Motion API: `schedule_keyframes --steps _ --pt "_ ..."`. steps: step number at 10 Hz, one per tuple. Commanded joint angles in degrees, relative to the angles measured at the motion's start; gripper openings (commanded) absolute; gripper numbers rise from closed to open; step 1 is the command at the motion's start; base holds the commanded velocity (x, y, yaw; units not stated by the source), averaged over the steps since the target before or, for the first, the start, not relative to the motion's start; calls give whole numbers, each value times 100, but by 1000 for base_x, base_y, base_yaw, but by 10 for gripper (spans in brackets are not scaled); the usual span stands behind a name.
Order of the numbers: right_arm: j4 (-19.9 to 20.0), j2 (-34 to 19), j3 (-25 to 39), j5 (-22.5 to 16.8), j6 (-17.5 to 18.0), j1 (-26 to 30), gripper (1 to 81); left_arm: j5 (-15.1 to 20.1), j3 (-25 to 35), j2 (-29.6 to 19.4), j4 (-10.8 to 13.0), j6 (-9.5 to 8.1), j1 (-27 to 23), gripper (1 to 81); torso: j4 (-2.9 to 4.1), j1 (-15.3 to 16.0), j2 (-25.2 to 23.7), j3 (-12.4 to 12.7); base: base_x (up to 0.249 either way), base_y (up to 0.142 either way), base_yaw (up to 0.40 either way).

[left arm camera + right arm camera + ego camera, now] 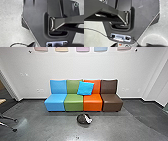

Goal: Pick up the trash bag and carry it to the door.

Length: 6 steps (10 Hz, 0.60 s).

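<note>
Head view: the black trash bag (81, 119) sits on the grey floor (50, 127) just in front of the four-seat sofa (83, 104), about where its green and orange seats meet. A blue cushion (85, 88) leans on the sofa's backrests; wheeled chair legs (9, 119) stand to the sofa's left. I can't tell whether the left claw or the right claw is spread, pressed together or pinching something. The bag looks small, probably light, soft and slippery, liable to sag or tear. Its white part (88, 119) may be a tie; if so, grip there, gathering several folds and lifting straight up before carrying.
</note>
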Motion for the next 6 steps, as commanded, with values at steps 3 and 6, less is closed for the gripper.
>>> schedule_keyframes --steps 3,6 --pt "-27 -38 48 -318 10 18 811 360 -4 -4 6 8 -123 811 0 0 0 0 135 0 0" --pt "-27 -29 48 -318 10 36 811 360 -4 -21 5 8 -123 811 0 0 0 0 136 20 0"
